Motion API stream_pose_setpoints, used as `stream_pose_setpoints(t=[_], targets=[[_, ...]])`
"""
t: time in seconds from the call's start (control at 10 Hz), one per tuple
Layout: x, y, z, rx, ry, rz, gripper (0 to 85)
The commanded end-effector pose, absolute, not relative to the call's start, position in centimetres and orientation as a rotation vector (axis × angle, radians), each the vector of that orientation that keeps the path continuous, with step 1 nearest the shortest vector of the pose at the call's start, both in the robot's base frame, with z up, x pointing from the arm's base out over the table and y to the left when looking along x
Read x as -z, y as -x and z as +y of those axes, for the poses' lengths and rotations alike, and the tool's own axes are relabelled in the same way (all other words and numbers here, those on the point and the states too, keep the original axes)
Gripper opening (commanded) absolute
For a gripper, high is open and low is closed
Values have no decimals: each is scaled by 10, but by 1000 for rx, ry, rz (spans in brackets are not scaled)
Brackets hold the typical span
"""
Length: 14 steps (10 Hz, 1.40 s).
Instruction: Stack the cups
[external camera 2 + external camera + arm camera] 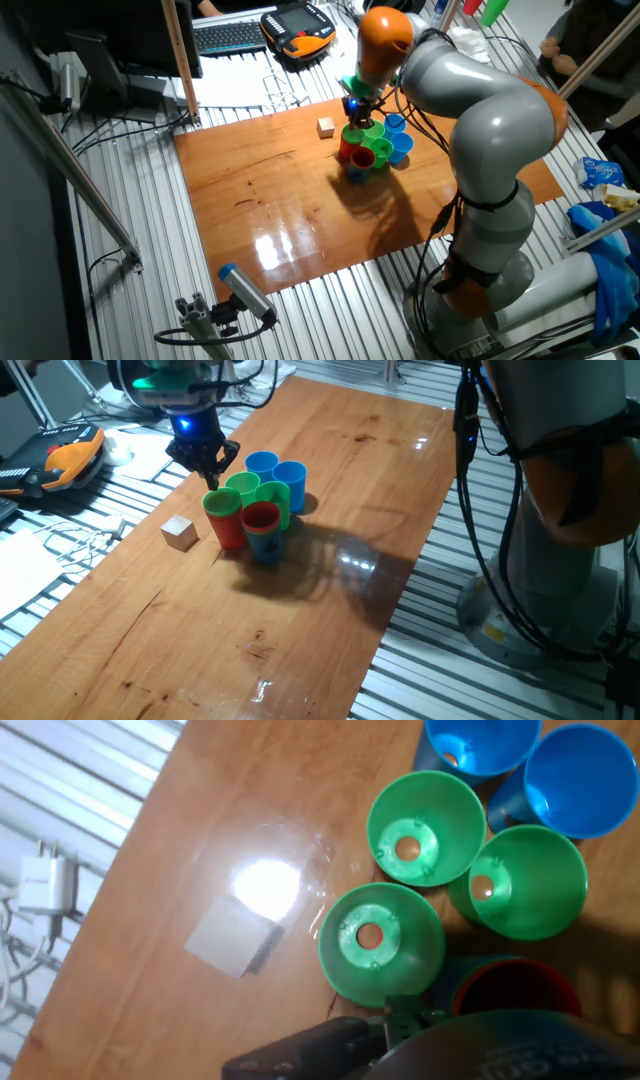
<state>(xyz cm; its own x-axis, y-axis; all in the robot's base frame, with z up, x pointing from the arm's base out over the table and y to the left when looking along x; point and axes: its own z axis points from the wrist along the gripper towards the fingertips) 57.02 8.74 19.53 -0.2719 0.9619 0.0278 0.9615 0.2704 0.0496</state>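
Several cups stand bunched near the table's middle. Two blue cups [262, 464] [291, 480] are at the back, with two green cups [243, 487] [272, 500] before them. A green cup sits in a red one [224, 512], and a red cup sits in a blue one [262, 525]. In the hand view I look down into the green cups [425, 825] [525, 880] [380, 942], the blue ones [478, 745] [580, 780] and the red one [515, 990]. My gripper [212, 480] hovers just above the left edge of the bunch. Its fingers meet at a point and hold nothing.
A small pale wooden cube [180, 532] lies left of the cups and shows in the hand view [235, 935]. An orange pendant [70, 458], cables and a white plug [38, 885] lie off the table's left edge. The arm's base [480, 270] stands at the table's other side.
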Motion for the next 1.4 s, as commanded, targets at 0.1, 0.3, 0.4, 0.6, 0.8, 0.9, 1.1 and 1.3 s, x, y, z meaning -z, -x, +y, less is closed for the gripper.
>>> stream_pose_setpoints(t=[0.1,0.3,0.4,0.6,0.8,0.9,1.1,1.3], targets=[[-195,-570,87,-67,-1856,2495,0],[-195,-570,87,56,-1814,2504,0],[-195,-570,87,121,-1802,2510,0],[-196,-571,85,151,-1814,2530,0],[-208,-584,57,230,-1850,2504,680],[-212,-589,33,204,-1828,2517,680],[-210,-598,-30,102,-1808,2537,680],[-211,-605,-81,102,-1774,2517,680]])
